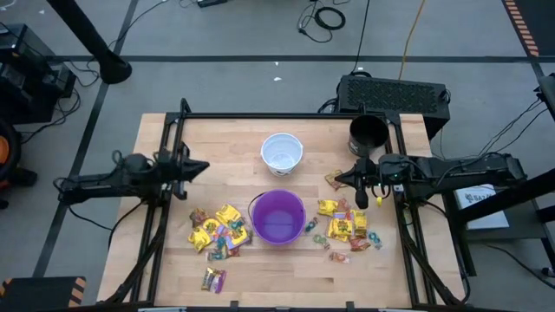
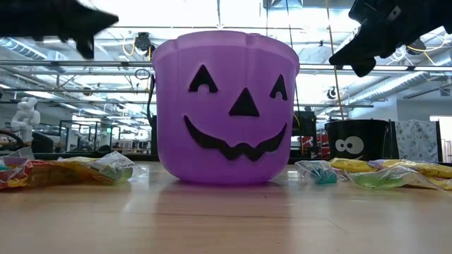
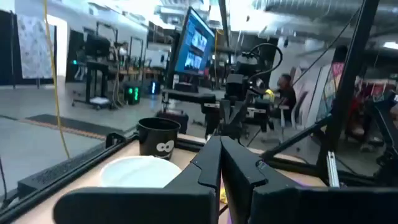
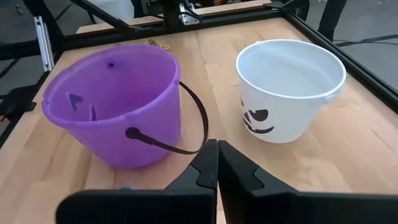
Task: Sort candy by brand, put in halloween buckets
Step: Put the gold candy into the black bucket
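Observation:
Three halloween buckets stand upright on the wooden table: a white one (image 1: 282, 152) at the middle far side, a purple one (image 1: 278, 217) near the middle front, a black one (image 1: 368, 133) at the far right. Candy lies in two heaps: yellow and mixed wrappers (image 1: 218, 231) left of the purple bucket, more (image 1: 348, 227) to its right. My left gripper (image 1: 202, 167) is shut and empty over the table's left side. My right gripper (image 1: 341, 179) is shut and empty over the right side, pointing toward the buckets (image 4: 112, 102).
A black box with a ridged top (image 1: 395, 94) sits behind the table's far right corner. A black metal frame (image 1: 286, 116) runs along the table's far and side edges. A few candies (image 1: 213, 279) lie near the front edge.

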